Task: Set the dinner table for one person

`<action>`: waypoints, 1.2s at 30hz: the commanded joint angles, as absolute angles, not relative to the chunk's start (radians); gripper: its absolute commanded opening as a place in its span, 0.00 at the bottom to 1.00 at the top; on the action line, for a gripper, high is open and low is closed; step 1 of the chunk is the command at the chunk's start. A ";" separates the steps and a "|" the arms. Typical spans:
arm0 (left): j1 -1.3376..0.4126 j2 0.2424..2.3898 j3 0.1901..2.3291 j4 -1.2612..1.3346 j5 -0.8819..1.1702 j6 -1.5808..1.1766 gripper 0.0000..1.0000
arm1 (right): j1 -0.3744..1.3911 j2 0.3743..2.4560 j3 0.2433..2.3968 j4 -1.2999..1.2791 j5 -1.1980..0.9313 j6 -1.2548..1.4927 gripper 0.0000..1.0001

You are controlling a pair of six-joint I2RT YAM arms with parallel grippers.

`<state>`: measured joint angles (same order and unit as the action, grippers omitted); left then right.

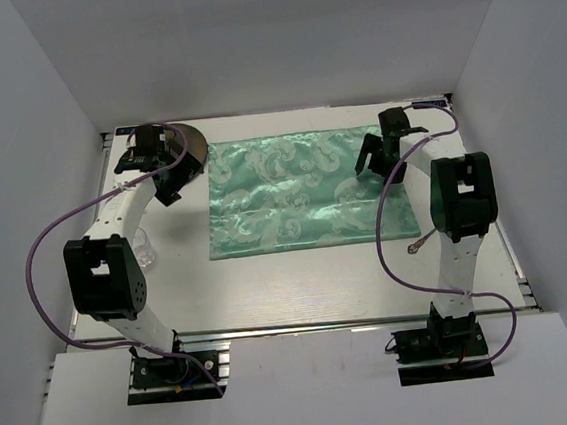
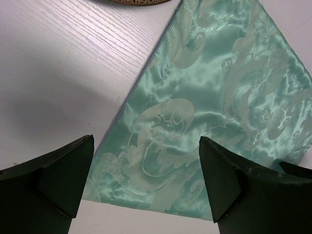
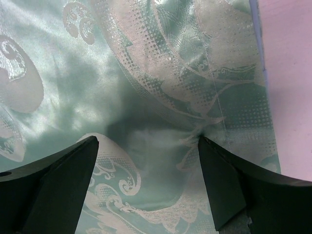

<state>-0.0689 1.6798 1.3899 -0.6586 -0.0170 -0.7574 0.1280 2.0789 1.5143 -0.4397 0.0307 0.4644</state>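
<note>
- The desk (image 1: 301, 286) is the wide white wood-grain top that fills the floor of the white-walled enclosure. A metal rail (image 1: 305, 326) runs along its near edge, in front of the two arm bases.
- A glossy green placemat (image 1: 302, 191) with pale swirl patterns lies flat on the middle of the desk, towards the far side.
- A dark round dish (image 1: 195, 146) sits on the desk just beside the placemat's far-left corner. The left arm's wrist covers part of it, so what it holds cannot be told. Only a sliver of its rim shows at the top of the left wrist view.
- A clear glass (image 1: 144, 248) stands on the desk left of the placemat, close against the left arm. Its contents cannot be made out.
- The left tool (image 2: 146, 141) hangs with its jaws spread wide, pinching nothing, over a corner of the placemat and the bare desk beside it.
- The right tool (image 3: 147, 141) is also spread wide and empty, above the placemat near its right edge.
- A small slim object (image 1: 412, 247) lies on the desk near the placemat's near-right corner, too small to identify.
</note>
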 commanded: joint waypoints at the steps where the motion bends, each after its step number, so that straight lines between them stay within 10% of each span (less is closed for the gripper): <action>1: -0.066 1.677 1.419 -0.666 -0.014 -0.729 0.98 | 0.121 2.128 1.479 -0.446 0.049 0.508 0.89; 17: 0.015 1.624 1.289 -0.565 -0.028 -0.946 0.98 | 0.132 1.741 1.401 -0.250 -0.179 0.492 0.89; 36: 0.104 1.851 1.055 0.158 -0.018 -1.141 0.97 | 0.219 1.013 0.618 0.427 -1.020 0.616 0.89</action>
